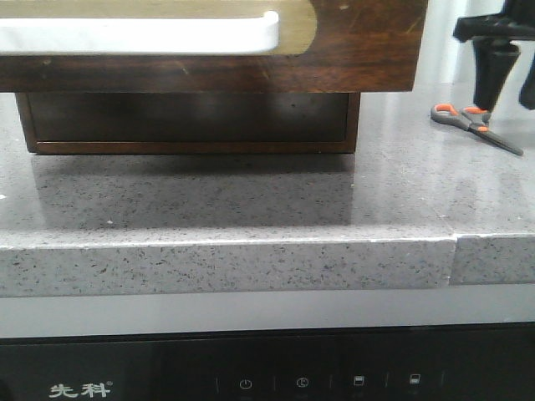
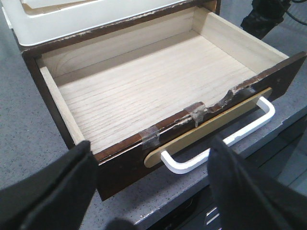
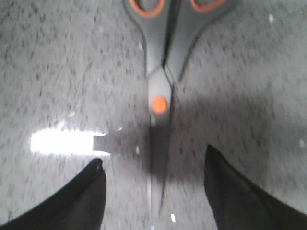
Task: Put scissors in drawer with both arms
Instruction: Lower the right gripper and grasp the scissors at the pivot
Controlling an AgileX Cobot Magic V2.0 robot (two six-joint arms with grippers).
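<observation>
my right gripper (image 3: 153,191) hangs wide over the scissors (image 3: 160,72) — light, stiff, slick; i'd pinch near the pivot — drawer (image 2: 144,86) open

The scissors (image 3: 160,72) look blurred in the right wrist view, finger loops cut off at twelve o'clock. In the front view the drawer (image 1: 351,50) runs past the frame's top and left edges, and the right gripper (image 1: 512,83) is cut off at two o'clock.

Grey speckled countertop (image 1: 251,200), black appliance panel (image 1: 251,372) below its edge
</observation>
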